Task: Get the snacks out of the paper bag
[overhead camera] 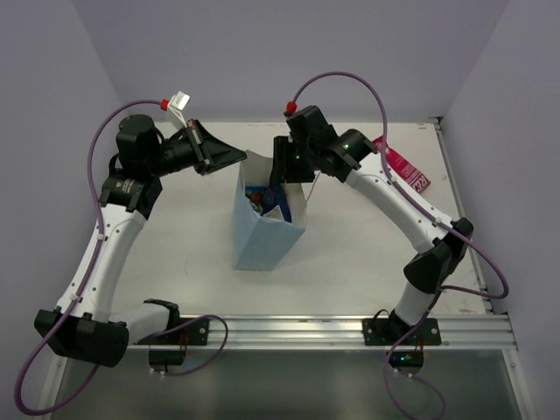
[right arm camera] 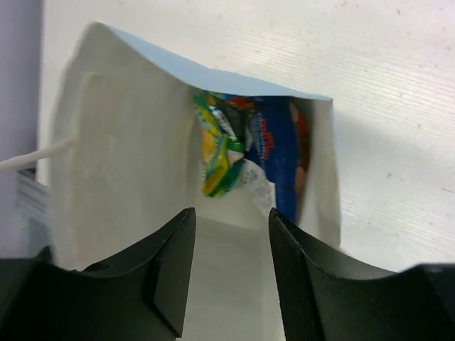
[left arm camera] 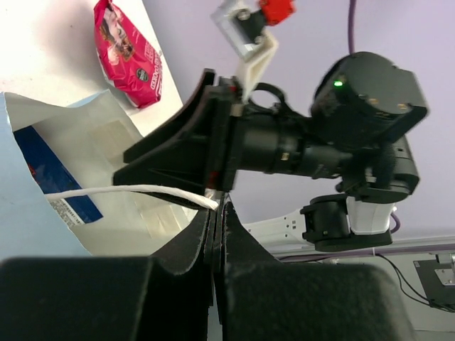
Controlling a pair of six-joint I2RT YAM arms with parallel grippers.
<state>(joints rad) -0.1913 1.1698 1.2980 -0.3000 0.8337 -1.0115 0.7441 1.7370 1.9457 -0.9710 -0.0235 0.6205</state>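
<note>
The pale-blue paper bag [overhead camera: 262,238] stands upright mid-table with its mouth open. My left gripper [overhead camera: 238,158] is at the bag's back-left rim, shut on the white string handle [left arm camera: 135,190], which runs taut into its tips [left arm camera: 218,206]. My right gripper [overhead camera: 290,172] hangs open over the bag's mouth, empty, its fingers [right arm camera: 170,263] just inside the white walls [right arm camera: 121,163]. Below it lie a yellow-green packet [right arm camera: 217,153] and a dark blue packet [right arm camera: 277,153]. A blue-white packet [left arm camera: 53,174] shows inside the bag. A red-pink pouch [overhead camera: 404,168] lies on the table at the back right.
The table's back wall and right edge are close behind the red-pink pouch [left arm camera: 128,53]. The right arm's wrist [left arm camera: 284,153] sits close in front of my left gripper. The metal rail [overhead camera: 289,331] runs along the near edge.
</note>
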